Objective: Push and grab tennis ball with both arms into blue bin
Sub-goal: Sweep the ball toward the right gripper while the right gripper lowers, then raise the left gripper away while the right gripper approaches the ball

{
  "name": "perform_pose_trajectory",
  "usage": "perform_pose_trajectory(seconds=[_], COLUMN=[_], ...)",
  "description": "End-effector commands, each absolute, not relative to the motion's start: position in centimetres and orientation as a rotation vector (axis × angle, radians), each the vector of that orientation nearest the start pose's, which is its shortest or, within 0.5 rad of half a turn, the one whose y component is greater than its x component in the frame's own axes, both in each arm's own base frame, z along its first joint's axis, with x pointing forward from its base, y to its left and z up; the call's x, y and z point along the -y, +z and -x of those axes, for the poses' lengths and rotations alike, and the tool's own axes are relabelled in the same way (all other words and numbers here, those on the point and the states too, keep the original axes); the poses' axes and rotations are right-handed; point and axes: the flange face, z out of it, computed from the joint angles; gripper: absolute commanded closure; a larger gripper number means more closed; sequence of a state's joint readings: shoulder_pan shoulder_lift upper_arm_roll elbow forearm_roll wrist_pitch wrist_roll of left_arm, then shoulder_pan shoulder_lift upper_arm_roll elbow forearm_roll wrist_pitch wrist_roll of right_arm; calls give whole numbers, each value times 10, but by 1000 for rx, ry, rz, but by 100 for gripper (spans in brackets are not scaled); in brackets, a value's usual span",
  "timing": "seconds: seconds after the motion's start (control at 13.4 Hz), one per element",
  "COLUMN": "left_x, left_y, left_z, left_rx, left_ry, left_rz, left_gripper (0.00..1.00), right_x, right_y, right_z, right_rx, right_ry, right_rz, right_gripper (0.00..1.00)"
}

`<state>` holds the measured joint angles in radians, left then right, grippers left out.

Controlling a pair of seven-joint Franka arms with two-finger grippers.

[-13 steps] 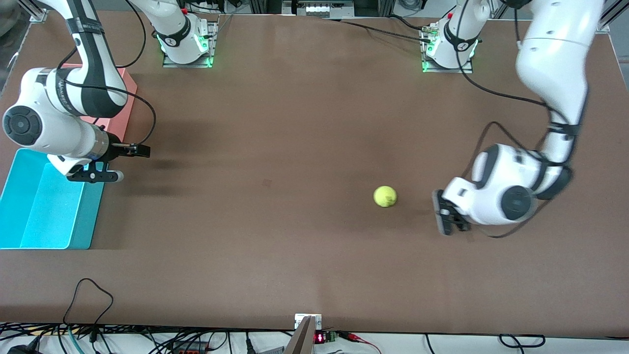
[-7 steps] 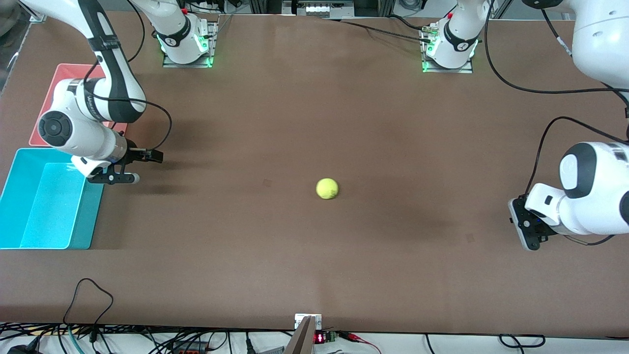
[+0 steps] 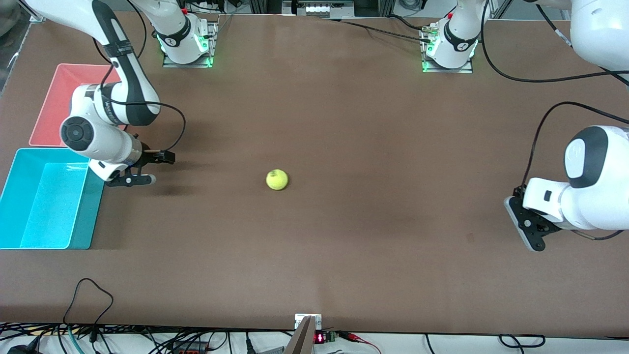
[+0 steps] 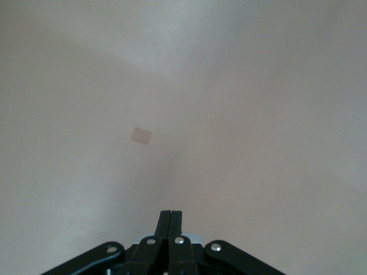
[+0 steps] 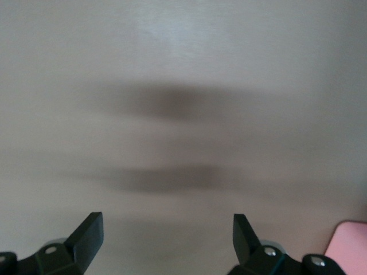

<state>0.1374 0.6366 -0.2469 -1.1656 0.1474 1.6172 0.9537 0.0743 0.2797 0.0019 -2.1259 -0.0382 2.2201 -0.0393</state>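
Rolling across the brown table (image 3: 344,123), the tennis ball (image 3: 276,179) is now seen near the middle, closer to the right arm's end than a sec ago. One sec back it was just beside the left gripper; half a sec back it was about halfway. So a push has been given, and the ball is being sent toward the blue bin (image 3: 29,236).

The left gripper (image 3: 523,231) has been pulled away to the left arm's end of the table, well apart from the ball. In the left wrist view its fingers (image 4: 170,220) are pressed flat together w/ nothing between them. Its part looks done for now.

The right gripper (image 3: 147,168) has been moved out a bit from the bin's edge, over bare table between bin and ball. In the right wrist view its fingers (image 5: 89,229) are spread wide, w/ nothing held. The ball isn't seen in that view yet.

The pink bin (image 3: 51,105) sits just beside the blue one, farther from the front camera.

The push part is prob. over. Next, the ball must be caught by the right gripper & dropped in the blue bin. If the ball is missed, it may be bumped off course.
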Motion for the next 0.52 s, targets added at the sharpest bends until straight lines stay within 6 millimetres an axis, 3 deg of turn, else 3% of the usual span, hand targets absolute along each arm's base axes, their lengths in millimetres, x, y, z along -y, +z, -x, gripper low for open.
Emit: perform_pose_trajectory(seconds=[0.0,0.07,0.3,0.45], left_x=[54,57,68,56], left_y=[467,480,522,549], left_z=[-696,-691,-668,-654], left_rx=[-1314,-1178,-794,-468], left_ry=[222,200,152,120], left_rz=[2855,2902,2983,3013], left_gripper=[50,1,0,0], right_x=[-37,-36,-32,-31], right_y=[258,257,248,244], right_z=[-553,-554,-555,-555], right_rx=[463,529,864,1049], right_ry=[316,323,336,348], right_rz=[3116,3099,2994,2915], right_gripper=[0,0,0,0])
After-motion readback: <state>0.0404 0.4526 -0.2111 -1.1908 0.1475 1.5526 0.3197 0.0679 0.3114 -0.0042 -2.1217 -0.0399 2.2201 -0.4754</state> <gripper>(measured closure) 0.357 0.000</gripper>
